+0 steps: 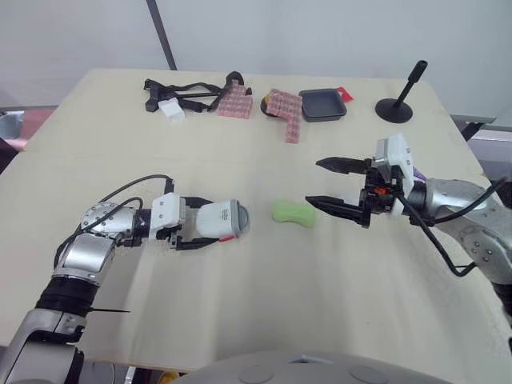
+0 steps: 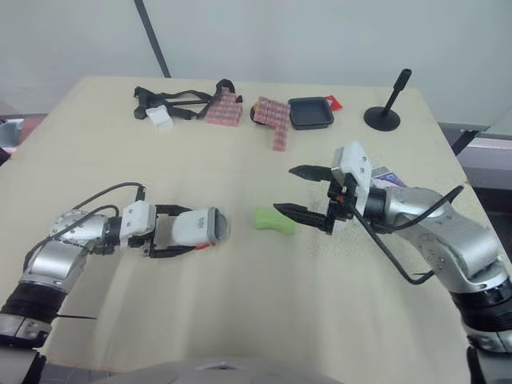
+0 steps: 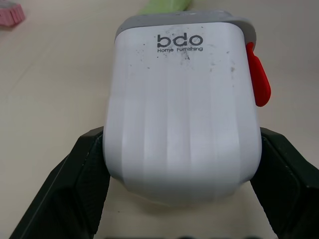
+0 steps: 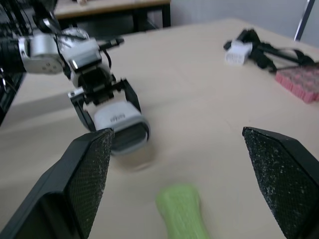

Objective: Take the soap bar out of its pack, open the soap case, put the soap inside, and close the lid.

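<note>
My left gripper (image 1: 202,225) pinches the case (image 1: 224,219) by its two long sides, holding it on its side low over the table (image 1: 240,312), with the grey end pointing away from my wrist toward the soap (image 1: 294,213). The left wrist view adds what the head views cannot give: the print "bdo Home Furnishing" on the white shell, a red tab (image 3: 259,79) on one edge near the grey end, and my black fingers (image 3: 75,189) pressed against both flanks of the case. It also shows a sliver of green soap just past the far end. My right gripper (image 1: 314,182) is spread wide, its tips pointing toward my left one. The soap lies bare on the table between the two grippers, just ahead of my right fingertips and a little beyond the case's grey end. From the head, the nearer right finger reaches over the soap's end, and I cannot tell whether it touches. The right wrist view places the soap, blurred, in the gap between my fingers, with the case and left gripper beyond it. Far past both hands, the head views show black straps (image 1: 188,92), pink packs (image 1: 285,112), a dark tray (image 1: 323,104) and a black stand (image 1: 398,102) along the far edge.
</note>
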